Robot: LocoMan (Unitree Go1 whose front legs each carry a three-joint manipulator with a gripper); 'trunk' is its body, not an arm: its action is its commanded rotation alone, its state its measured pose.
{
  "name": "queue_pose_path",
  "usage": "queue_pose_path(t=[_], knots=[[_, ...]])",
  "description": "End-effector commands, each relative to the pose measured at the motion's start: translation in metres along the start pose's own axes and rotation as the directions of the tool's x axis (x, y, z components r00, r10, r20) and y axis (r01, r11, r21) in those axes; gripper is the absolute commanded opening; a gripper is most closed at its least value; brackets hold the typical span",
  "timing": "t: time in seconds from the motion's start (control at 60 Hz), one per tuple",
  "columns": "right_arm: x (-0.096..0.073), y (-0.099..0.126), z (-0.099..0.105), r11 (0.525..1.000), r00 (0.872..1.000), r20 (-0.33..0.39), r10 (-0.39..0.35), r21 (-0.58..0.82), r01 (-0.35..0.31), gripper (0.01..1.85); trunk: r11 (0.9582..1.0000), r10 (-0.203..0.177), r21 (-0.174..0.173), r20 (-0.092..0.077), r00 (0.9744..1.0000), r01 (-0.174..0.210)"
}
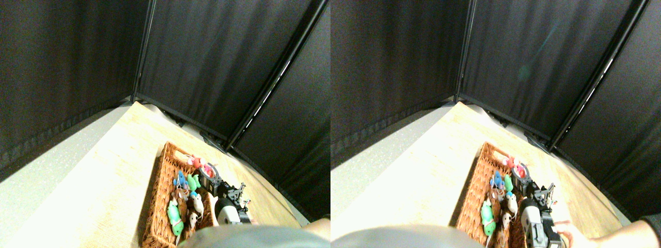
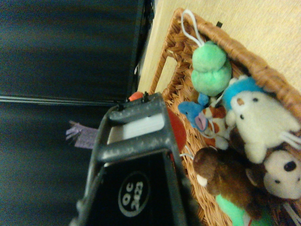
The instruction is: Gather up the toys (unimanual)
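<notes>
A long brown wicker basket (image 1: 161, 206) lies on the light wooden floor and holds several toys: a blue one (image 1: 181, 180), a green one (image 1: 193, 182), a brown one (image 1: 179, 196), a white one (image 1: 196, 202) and a second green one (image 1: 174, 212). My right gripper (image 1: 209, 173) hangs over the basket's far right rim, shut on a red-pink toy (image 1: 208, 169). In the wrist view that red toy (image 2: 177, 132) peeks out from behind the dark jaw. Beyond it lie the green toy (image 2: 211, 68), the blue toy (image 2: 192, 113), a white toy (image 2: 258, 120) and the brown toy (image 2: 225, 176).
The held red-pink toy (image 1: 198, 163) is at the basket's far end. Black curtain panels (image 1: 217, 57) wall in the back and right. A person's forearm (image 1: 316, 226) reaches in at the lower right, beside my manipulator. Bare wooden floor (image 1: 113, 170) lies left of the basket.
</notes>
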Motion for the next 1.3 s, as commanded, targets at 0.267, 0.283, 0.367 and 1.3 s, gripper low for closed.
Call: queue_pose_path(t=[0.267,0.283,0.367,1.3], knots=[[0.005,-0.01,0.003,0.999,0.994,-0.097,-0.04,0.014,0.042,1.17,0.9997,0.021,0.012,-0.01,0.9997,-0.021],[0.005,-0.01,0.003,0.999,0.994,-0.098,-0.039,0.012,0.04,1.18,0.9997,0.019,0.013,-0.01,0.9998,-0.019],[0.006,-0.012,0.006,0.999,0.996,-0.086,-0.038,0.02,0.04,1.16,0.9997,0.016,0.019,-0.012,0.9998,-0.015],[-0.076,-0.079,0.118,0.997,0.944,0.331,-0.017,0.071,-0.007,0.87,0.9738,-0.13,0.174,-0.1,0.9865,0.146]])
